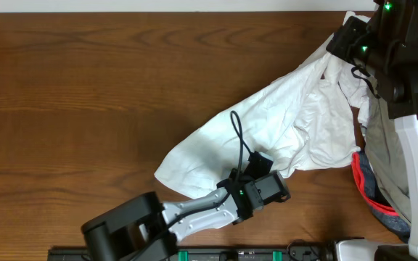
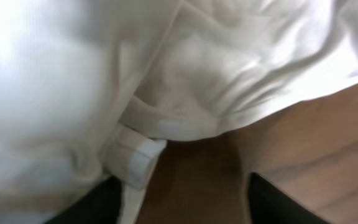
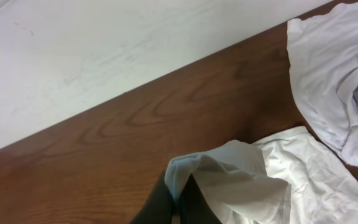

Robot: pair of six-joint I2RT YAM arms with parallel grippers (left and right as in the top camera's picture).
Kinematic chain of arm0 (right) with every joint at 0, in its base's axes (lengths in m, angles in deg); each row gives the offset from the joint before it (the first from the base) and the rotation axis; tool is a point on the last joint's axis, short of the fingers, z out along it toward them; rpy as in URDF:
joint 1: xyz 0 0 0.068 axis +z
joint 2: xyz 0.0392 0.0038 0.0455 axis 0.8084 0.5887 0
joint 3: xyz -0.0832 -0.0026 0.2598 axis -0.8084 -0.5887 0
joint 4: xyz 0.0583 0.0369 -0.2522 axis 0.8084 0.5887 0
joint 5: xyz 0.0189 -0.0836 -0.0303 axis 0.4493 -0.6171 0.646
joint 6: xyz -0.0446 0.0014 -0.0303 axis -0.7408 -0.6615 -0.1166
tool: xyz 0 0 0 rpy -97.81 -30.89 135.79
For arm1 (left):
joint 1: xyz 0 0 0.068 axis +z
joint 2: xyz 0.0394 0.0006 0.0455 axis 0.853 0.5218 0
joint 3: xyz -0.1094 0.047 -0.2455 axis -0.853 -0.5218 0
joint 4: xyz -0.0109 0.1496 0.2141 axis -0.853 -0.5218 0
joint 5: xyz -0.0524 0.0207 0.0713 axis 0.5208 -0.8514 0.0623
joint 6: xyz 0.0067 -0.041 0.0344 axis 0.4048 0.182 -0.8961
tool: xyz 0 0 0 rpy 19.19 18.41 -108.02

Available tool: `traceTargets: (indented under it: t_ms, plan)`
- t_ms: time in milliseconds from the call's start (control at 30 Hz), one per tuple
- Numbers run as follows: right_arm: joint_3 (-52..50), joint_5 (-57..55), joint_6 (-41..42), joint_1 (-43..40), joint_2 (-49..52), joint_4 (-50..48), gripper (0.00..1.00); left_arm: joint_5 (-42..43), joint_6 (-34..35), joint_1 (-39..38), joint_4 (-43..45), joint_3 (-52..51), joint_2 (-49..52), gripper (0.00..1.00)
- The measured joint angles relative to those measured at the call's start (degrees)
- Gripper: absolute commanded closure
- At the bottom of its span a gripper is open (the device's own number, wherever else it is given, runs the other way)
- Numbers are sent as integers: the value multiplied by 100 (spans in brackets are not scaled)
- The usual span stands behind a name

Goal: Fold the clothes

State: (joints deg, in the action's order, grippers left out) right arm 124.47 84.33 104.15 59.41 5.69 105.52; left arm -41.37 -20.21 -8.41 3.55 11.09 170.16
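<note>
The white garment (image 1: 281, 123), likely light and limp, is lying crumpled across the table (image 1: 85, 87), the right claw (image 3: 180, 196) pinching one edge while the left claw (image 2: 185, 202) is hovering wide at its hem, the sensible grip.

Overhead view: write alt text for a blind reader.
A wrinkled white garment lies diagonally across a wooden table, its upper end held by the right end effector at the top right. The left end effector sits at its lower edge, and a pile of other clothes lies at the right edge.
</note>
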Motion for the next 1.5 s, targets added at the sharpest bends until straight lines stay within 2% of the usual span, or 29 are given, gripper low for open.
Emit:
traceTargets:
  t_ms: [200,533,733,767,800,833,867,1067,1233,1300,1500]
  plan:
    - [0,9,2,0,0,9,99,-269,-98,0,109,22,125,58]
    - [0,9,2,0,0,15,99,-879,-627,7,103,22,188,55]
    - [0,9,2,0,0,37,99,-1071,-719,50,210,22,197,56]
    - [0,9,2,0,0,37,99,-1082,-730,66,238,22,197,59]
    - [0,9,2,0,0,37,99,-1088,-741,83,262,20,197,72]
    - [0,9,2,0,0,39,99,-1097,-752,94,291,20,197,90]
    - [0,9,2,0,0,39,99,-1110,-761,98,323,20,197,94]
    - [0,9,2,0,0,42,99,-1110,-1003,107,387,20,197,94]
    - [0,9,-2,0,0,85,99,-1095,-1158,107,-79,20,-24,94]
    - [0,7,-4,0,0,98,99,-1080,-1209,109,-376,17,-400,94]
    - [2,-13,-46,0,0,205,99,-1091,-1255,122,-1617,31,-2455,94]
